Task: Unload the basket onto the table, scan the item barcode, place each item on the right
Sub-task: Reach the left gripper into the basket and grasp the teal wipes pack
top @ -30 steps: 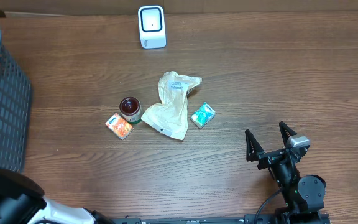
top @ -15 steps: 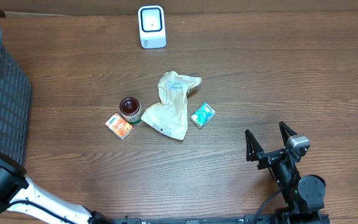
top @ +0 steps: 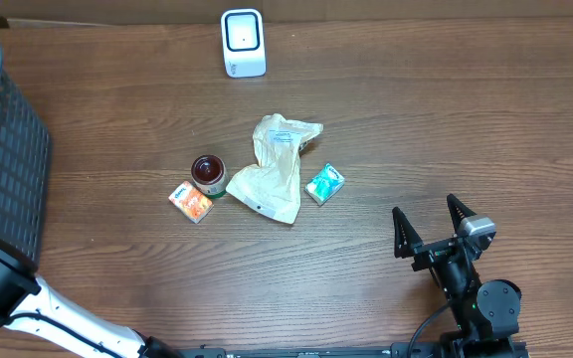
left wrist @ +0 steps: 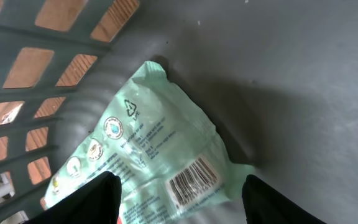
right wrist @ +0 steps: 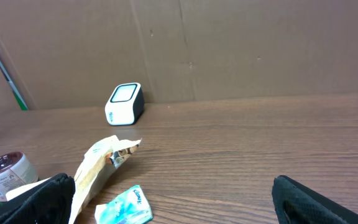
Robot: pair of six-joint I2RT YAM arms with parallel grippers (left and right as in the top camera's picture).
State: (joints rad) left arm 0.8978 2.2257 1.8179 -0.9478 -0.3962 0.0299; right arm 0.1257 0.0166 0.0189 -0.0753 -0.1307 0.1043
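scanner: one is counted, beyond the paper bag
paper bag: one is counted
jar: one is counted, just left of the paper bag
orange packet: one is counted, left of the paper bag
teal packet: one is counted, just right of the paper bag
basket: one is counted, well left of the paper bag
green pouch: one is counted

The table is dark brown wood with a visible grain and a low satin sheen. The cream bag looks like crumpled matt paper. Beside the bag, the jar has a glossy dark lid, and the teal packet is shiny printed wrap. Beyond the bag, the scanner is smooth white plastic. Far left of the bag, the basket is matt dark grey plastic lattice; the pouch in it is thin, crinkled mint-green film with a soft gloss
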